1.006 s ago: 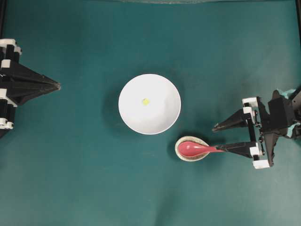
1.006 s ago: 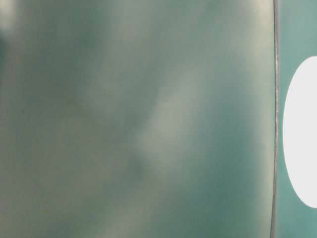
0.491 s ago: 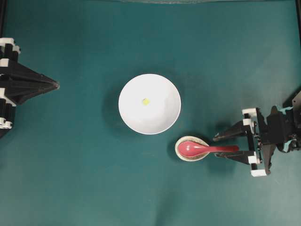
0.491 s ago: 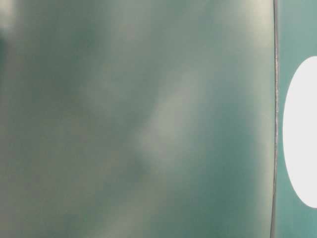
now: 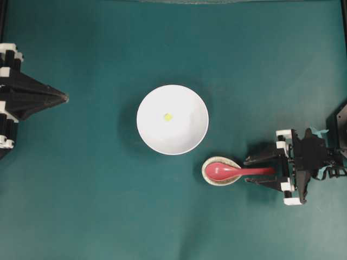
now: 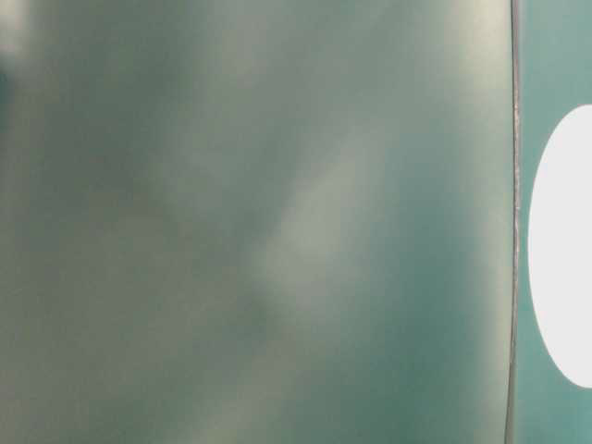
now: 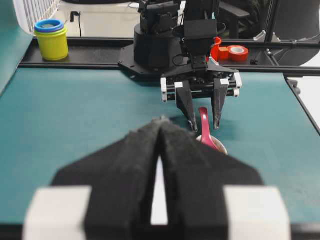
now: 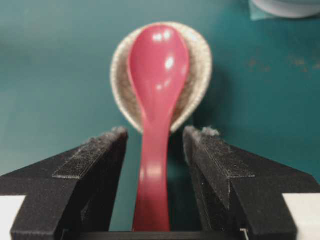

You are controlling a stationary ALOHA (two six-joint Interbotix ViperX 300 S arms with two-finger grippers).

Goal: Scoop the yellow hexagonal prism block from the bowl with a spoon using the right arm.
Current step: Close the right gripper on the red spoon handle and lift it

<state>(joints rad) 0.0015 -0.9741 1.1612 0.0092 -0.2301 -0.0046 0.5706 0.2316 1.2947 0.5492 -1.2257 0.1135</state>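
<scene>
1. Right gripper (image 8: pixel 155 142) spread wide, one finger on each side of the spoon (image 8: pixel 152 100) handle, a gap showing on both sides; nothing gripped yet.
2. Spoon scoop seated in the speckled rest (image 5: pixel 221 172), handle running straight back between the fingers.
3. Yellow hexagonal prism block (image 5: pixel 168 116) lying near the centre of the bowl (image 5: pixel 172 119), well apart from spoon and gripper.
4. Left gripper (image 5: pixel 64 98) closed to a point, parked at the far left edge.
5. Best practice for the pinch: close squarely on the handle, centred, low enough for full pad contact.
6. Lift straight up out of the rest; avoid twisting the glossy handle or dragging the rest along.
</scene>
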